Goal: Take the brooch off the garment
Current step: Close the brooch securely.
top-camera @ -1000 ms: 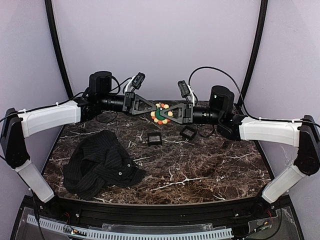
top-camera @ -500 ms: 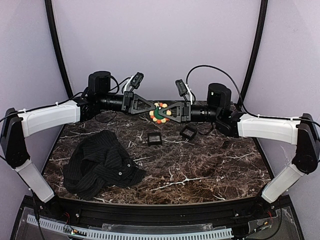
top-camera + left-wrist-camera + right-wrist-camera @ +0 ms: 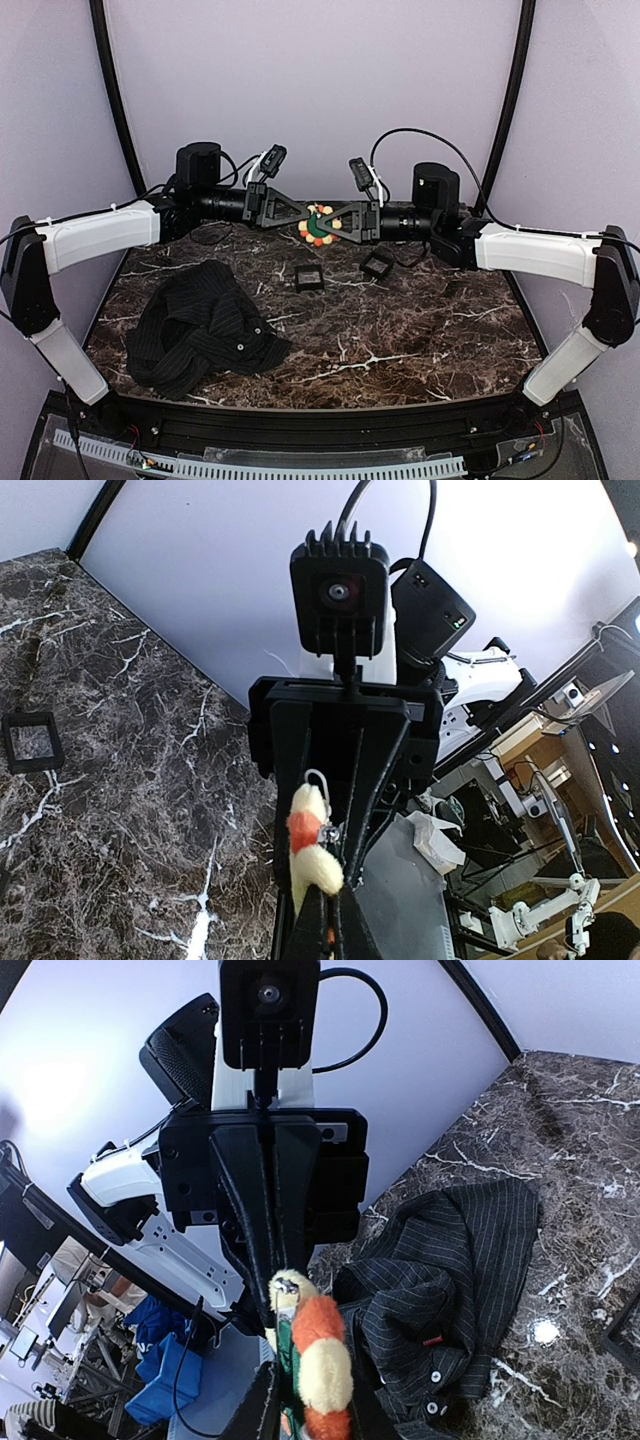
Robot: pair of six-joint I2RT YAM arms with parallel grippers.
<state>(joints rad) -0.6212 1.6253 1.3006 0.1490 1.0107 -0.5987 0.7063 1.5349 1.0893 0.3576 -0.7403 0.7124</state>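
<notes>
The brooch (image 3: 319,232) is held aloft between the left pincer (image 3: 306,214) and right pincer (image 3: 331,224), both clamped on its rim, well apart from the garment (image 3: 200,325) on the bench (image 3: 420,330). It is likely light, soft and squashy, so grip its edge gently.

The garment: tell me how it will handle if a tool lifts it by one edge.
The garment lies crumpled in soft folds, so it will likely be floppy, sagging and unfolding when lifted. It looks thin, so probably light for its bulk. Pushed, it would likely bunch up on the table rather than slide whole.
</notes>
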